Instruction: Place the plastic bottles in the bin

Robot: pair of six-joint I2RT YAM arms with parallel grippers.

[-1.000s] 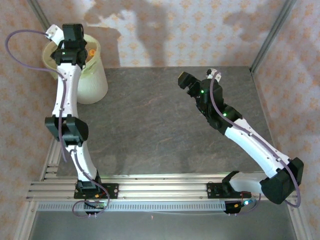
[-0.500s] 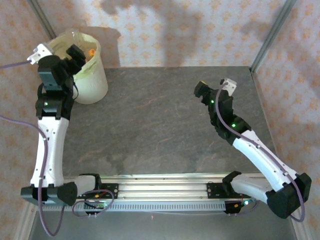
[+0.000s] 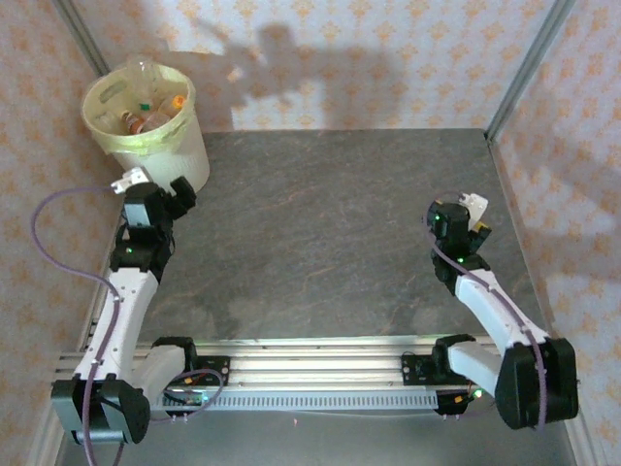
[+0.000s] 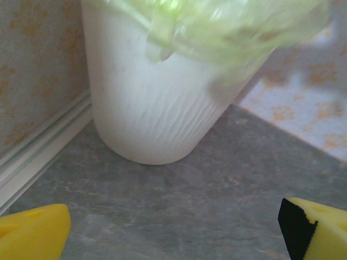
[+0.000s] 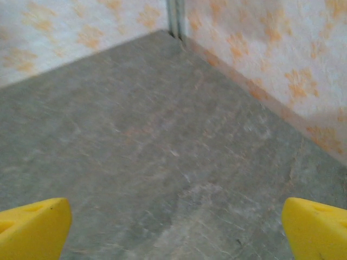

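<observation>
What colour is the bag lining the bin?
Pale yellow-green bag, draped over the white bin; top view shows it best.

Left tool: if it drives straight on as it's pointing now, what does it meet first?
Probably the bin, low on its white wall, dead ahead of the open left tool. Depth is unclear; it may graze the table first.

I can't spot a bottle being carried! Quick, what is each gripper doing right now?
Left gripper: open, holding nothing, facing the bin.
Right gripper: open, holding nothing, above the table.
</observation>
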